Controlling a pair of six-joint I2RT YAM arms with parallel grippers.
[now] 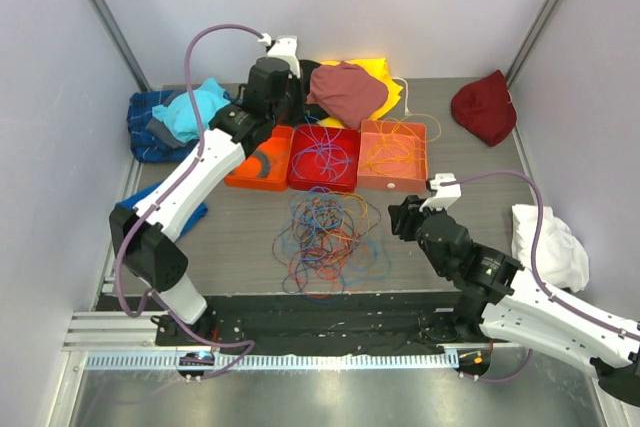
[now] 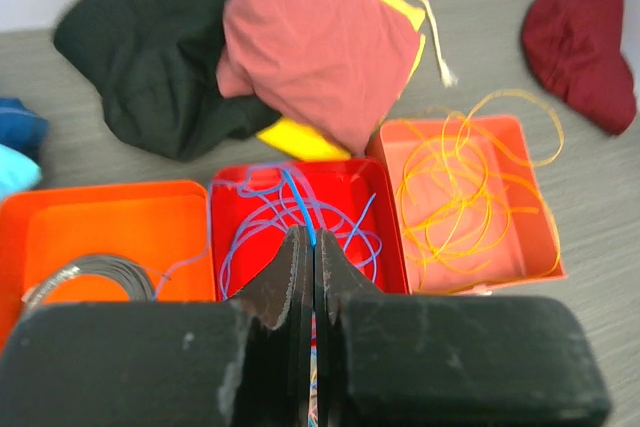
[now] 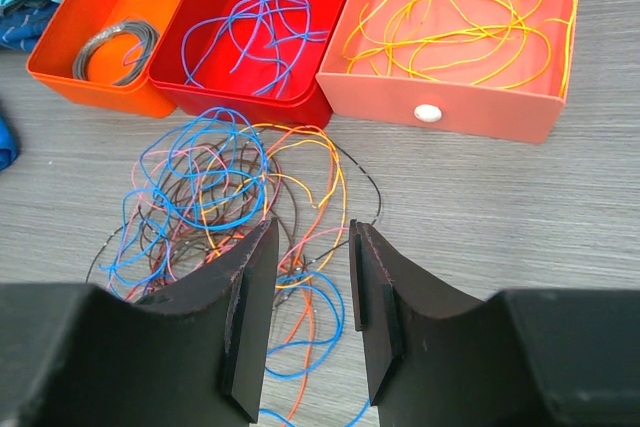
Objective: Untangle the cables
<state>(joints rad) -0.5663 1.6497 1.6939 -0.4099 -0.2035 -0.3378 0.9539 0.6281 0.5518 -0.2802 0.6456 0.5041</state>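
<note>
Partly done: blue cables (image 3: 250, 32) in the red tray (image 3: 250, 107), yellow cables (image 3: 470, 17) in the salmon tray (image 3: 490, 115); a large tangle (image 1: 325, 242) lies unsorted on the counter (image 1: 240, 237), frame centre. Left claw (image 2: 306, 247) pinches a blue cable (image 2: 299, 202), right claw (image 3: 308, 317) spread

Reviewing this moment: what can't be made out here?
Left wrist view: whether the left gripper truly pinches the blue cable; its shut jaws cover the contact.
Right wrist view: the near part of the tangled pile, hidden behind the right gripper.
Top view: which strands cross over which; too thin.
</note>
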